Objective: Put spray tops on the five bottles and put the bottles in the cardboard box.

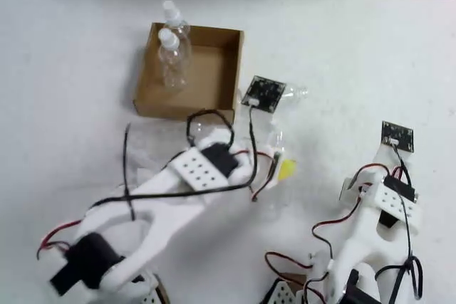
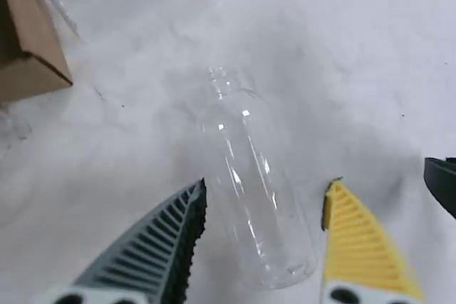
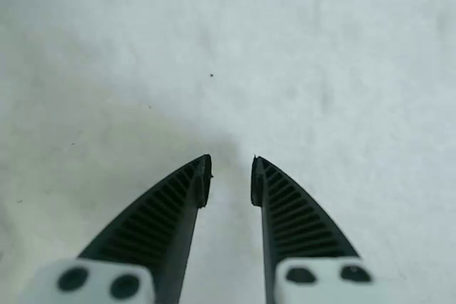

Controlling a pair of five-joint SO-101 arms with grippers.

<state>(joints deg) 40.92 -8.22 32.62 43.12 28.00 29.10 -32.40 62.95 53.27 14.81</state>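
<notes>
A clear bottle with no spray top lies on the white table between the fingers of my left gripper. That gripper is open, with a grey finger on one side of the bottle and a yellow finger on the other. In the high view this bottle lies just right of the cardboard box. Two bottles with white spray tops stand in the box's left part. My right gripper hovers over bare table, open a little and holding nothing.
The left arm stretches from the front left toward the box. The right arm stands at the front right. Faint clear plastic lies in front of the box. A box corner is near the left gripper.
</notes>
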